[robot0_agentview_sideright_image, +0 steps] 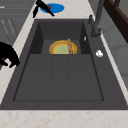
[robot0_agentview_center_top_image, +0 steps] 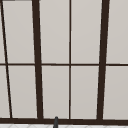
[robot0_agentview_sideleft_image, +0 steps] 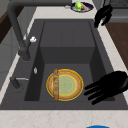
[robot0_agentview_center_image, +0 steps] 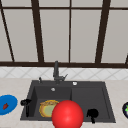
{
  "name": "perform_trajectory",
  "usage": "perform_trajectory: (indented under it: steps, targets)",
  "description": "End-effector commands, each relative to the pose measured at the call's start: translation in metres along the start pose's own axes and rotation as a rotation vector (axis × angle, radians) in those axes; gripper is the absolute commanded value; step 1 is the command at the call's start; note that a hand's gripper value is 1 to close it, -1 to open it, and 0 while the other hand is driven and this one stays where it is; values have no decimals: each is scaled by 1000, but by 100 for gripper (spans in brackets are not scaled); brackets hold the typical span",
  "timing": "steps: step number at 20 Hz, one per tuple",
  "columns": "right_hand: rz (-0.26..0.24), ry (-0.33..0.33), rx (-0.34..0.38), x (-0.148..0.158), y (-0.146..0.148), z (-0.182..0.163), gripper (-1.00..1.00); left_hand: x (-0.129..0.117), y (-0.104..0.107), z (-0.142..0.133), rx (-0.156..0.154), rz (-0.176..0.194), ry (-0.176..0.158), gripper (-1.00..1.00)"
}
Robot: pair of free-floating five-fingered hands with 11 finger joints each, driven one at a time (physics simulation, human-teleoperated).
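Front view: left hand (robot0_agentview_center_image: 25,102) at sink's (robot0_agentview_center_image: 105,100) left rim, right hand (robot0_agentview_center_image: 92,113) near front rim; yellow plate (robot0_agentview_center_image: 47,108) in left basin, red ball (robot0_agentview_center_image: 67,115) in front. Left side view: left hand (robot0_agentview_sideleft_image: 110,85) fingers straight, holding nothing, just right of plate (robot0_agentview_sideleft_image: 65,85). Right side view: right hand (robot0_agentview_sideright_image: 8,55) fingers curled, empty.

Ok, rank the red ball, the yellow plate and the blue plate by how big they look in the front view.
1. red ball, though it may simply sit closest to the camera.
2. yellow plate in the sink, partly hidden by the ball.
3. blue plate, cut off by the picture's edge, so second and third are unsure.
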Motion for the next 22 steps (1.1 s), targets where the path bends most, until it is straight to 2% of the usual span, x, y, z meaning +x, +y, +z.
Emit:
perform_trajectory:
  steps: [1, 3, 5, 8, 11, 19, 22]
  targets:
    - [0, 0, 0, 0, 0, 0, 0, -22, 4, -20, -22, -12, 29, -100]
    - [0, 0, 0, 0, 0, 0, 0, -31, 4, -31, -46, -6, 34, -100]
    - [0, 0, 0, 0, 0, 0, 0, -38, 6, -34, -66, 34, 57, -100]
    - [0, 0, 0, 0, 0, 0, 0, -48, -1, -42, -72, 70, 68, -100]
    - [0, 0, 0, 0, 0, 0, 0, -62, -7, -52, -80, 63, 73, -100]
    - [0, 0, 0, 0, 0, 0, 0, -97, -22, -76, -100, 88, 92, -100]
    - [0, 0, 0, 0, 0, 0, 0, -115, -28, -91, -94, 72, 88, -100]
